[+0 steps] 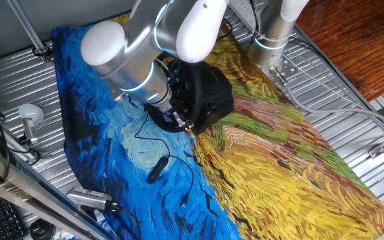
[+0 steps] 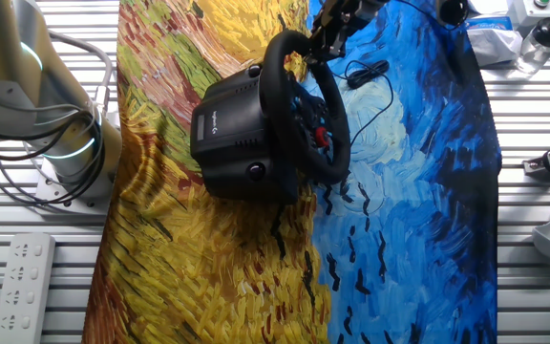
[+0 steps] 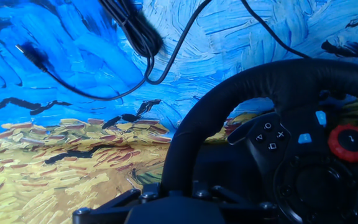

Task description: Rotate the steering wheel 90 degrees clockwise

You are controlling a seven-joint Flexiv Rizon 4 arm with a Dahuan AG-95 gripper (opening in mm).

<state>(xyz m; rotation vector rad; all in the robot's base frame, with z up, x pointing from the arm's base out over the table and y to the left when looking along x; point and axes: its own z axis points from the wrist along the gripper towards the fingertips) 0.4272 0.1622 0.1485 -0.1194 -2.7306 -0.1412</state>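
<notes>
The black steering wheel (image 2: 337, 143) stands upright on its bulky black base (image 2: 232, 129), in the middle of a blue and yellow painted cloth. Its hub carries a red knob (image 3: 350, 142) and small blue-lit buttons (image 3: 304, 139). My gripper (image 2: 326, 40) is at the top of the rim, and in the hand view the rim (image 3: 229, 106) runs down between the jaws, which are shut on it (image 3: 173, 202). In one fixed view my arm covers most of the wheel, leaving only part of its rim, its base (image 1: 212, 93) and the gripper (image 1: 179, 121) in sight.
A bundled black cable lies on the blue cloth just in front of the wheel, its loose end looping nearby (image 3: 138, 31). The arm's pedestal (image 2: 65, 143) stands behind the base. A power strip (image 2: 17, 277) and bottles (image 2: 542, 38) lie on the slatted metal table.
</notes>
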